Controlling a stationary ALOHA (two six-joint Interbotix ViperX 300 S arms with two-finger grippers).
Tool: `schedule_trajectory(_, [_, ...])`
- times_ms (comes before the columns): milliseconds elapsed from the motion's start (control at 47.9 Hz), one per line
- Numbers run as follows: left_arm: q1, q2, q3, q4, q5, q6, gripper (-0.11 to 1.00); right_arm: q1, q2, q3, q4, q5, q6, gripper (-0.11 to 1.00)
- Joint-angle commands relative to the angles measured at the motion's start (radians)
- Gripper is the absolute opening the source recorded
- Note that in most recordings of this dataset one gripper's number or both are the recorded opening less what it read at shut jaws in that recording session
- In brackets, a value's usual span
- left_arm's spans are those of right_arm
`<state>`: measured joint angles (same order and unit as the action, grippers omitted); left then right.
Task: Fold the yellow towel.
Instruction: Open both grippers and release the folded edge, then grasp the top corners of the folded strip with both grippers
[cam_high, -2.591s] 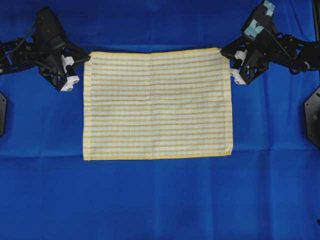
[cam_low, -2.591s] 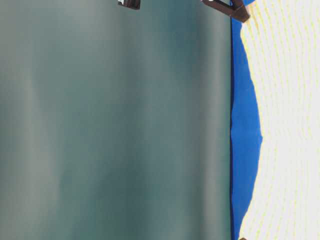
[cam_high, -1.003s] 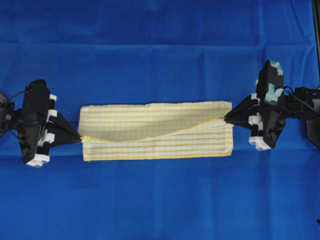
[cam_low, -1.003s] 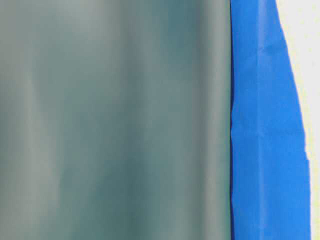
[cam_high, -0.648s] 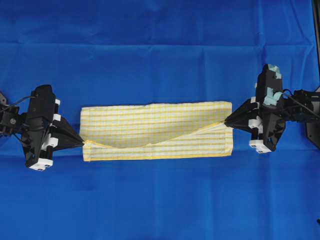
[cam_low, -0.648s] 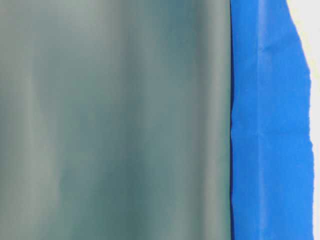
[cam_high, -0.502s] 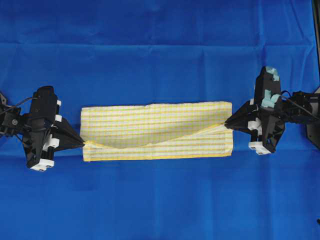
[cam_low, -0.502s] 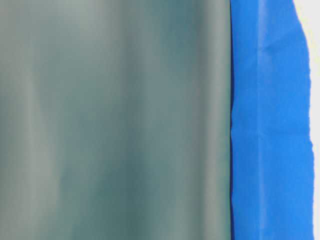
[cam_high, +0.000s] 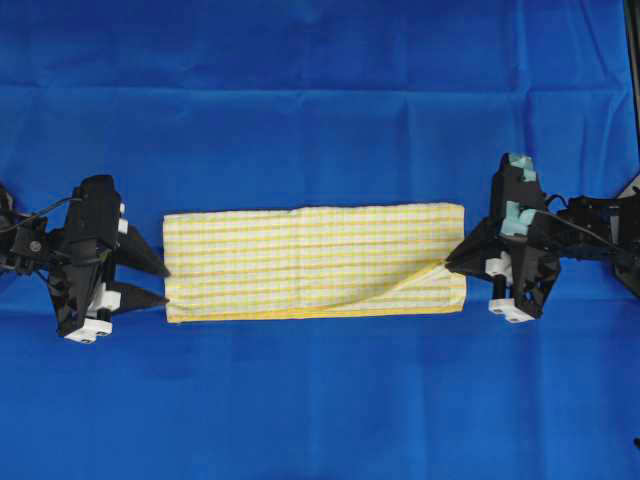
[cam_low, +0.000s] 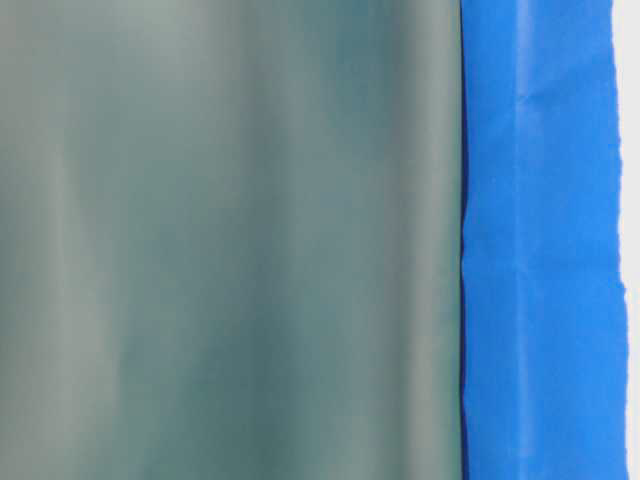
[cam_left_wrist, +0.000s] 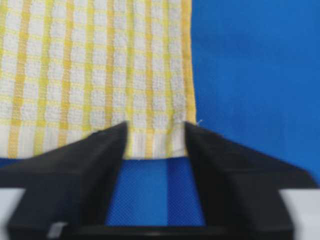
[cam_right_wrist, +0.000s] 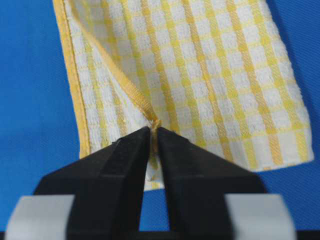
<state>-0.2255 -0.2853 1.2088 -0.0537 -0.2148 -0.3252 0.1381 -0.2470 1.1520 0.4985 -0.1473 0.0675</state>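
The yellow towel (cam_high: 315, 262) lies folded in half into a long band on the blue cloth. It also shows in the left wrist view (cam_left_wrist: 95, 75) and the right wrist view (cam_right_wrist: 200, 75). My left gripper (cam_high: 165, 285) is open at the towel's left end, its jaws apart on either side of the front left corner, with the towel lying flat. My right gripper (cam_high: 450, 264) is shut on the towel's hem corner (cam_right_wrist: 154, 125) at the right end, holding that corner slightly raised above the lower layer.
The large blue cloth (cam_high: 320, 400) covers the whole table. The table-level view shows only a blurred grey-green surface (cam_low: 230, 240), a strip of the blue cloth (cam_low: 540, 240) and a white strip at the right edge.
Both grippers carried the towel's far edge forward over the near half. The left gripper has now opened and let its corner drop flat. The right gripper moved forward, still holding its corner.
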Motion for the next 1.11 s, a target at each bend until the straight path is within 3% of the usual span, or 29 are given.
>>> schedule_trajectory(0, [-0.002,-0.008,-0.012,-0.002,-0.002,0.002,0.52,0.009,-0.005,-0.021,0.000,-0.002,-0.003,0.28])
schedule_trajectory(84, [0.000,-0.015,-0.015,0.000,0.009,0.009,0.65,0.012,-0.009,-0.021,-0.002,-0.002,-0.005,0.54])
schedule_trajectory(146, [0.008,-0.021,-0.021,-0.002,0.023,0.011,0.65,0.017,-0.020,-0.021,-0.002,-0.002,-0.009,0.72])
schedule_trajectory(188, [0.014,-0.028,-0.026,0.000,0.031,0.015,0.65,0.017,-0.031,-0.021,-0.005,-0.002,-0.012,0.79])
schedule_trajectory(418, [0.087,-0.038,-0.052,0.006,0.078,0.038,0.64,-0.003,-0.107,-0.009,-0.029,-0.009,-0.040,0.73])
schedule_trajectory(627, [0.175,-0.014,-0.078,0.008,0.084,0.143,0.64,-0.124,-0.120,-0.005,-0.031,0.006,-0.051,0.73])
schedule_trajectory(773, [0.232,0.021,-0.094,0.008,0.114,0.195,0.64,-0.212,-0.092,-0.011,-0.043,0.052,-0.058,0.73])
schedule_trajectory(899, [0.281,0.071,-0.100,0.006,0.118,0.201,0.64,-0.264,-0.041,-0.014,-0.051,0.058,-0.067,0.72])
schedule_trajectory(1087, [0.314,0.153,-0.117,0.008,0.121,0.204,0.64,-0.293,0.040,-0.026,-0.052,0.058,-0.072,0.72])
